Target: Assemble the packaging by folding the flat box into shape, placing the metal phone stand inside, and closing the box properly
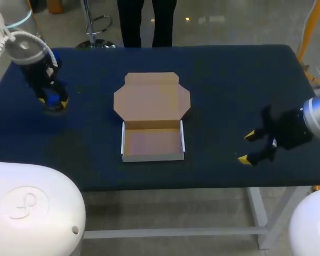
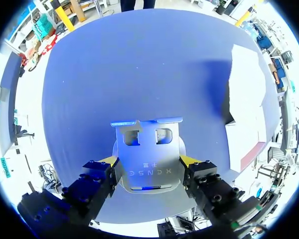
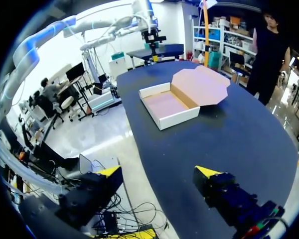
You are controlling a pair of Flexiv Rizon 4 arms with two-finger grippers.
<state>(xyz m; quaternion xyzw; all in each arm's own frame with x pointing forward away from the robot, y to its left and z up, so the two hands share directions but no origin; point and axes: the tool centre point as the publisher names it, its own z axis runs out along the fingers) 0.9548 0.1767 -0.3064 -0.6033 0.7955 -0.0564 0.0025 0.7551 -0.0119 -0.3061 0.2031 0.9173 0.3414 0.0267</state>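
The cardboard box stands folded into a shallow white-walled tray at the table's middle, its brown lid lying flat open toward the far side. At the far left my left gripper points down at the table. In the left wrist view the silver metal phone stand sits between the fingers, both yellow tips pressing its side edges, so my left gripper is shut on it. The box lies well off to one side of that gripper. My right gripper hovers open and empty near the front right edge, with the box far ahead of it.
A dark blue cloth covers the table. Bare cloth lies between each gripper and the box. The right gripper hangs over the table's front edge.
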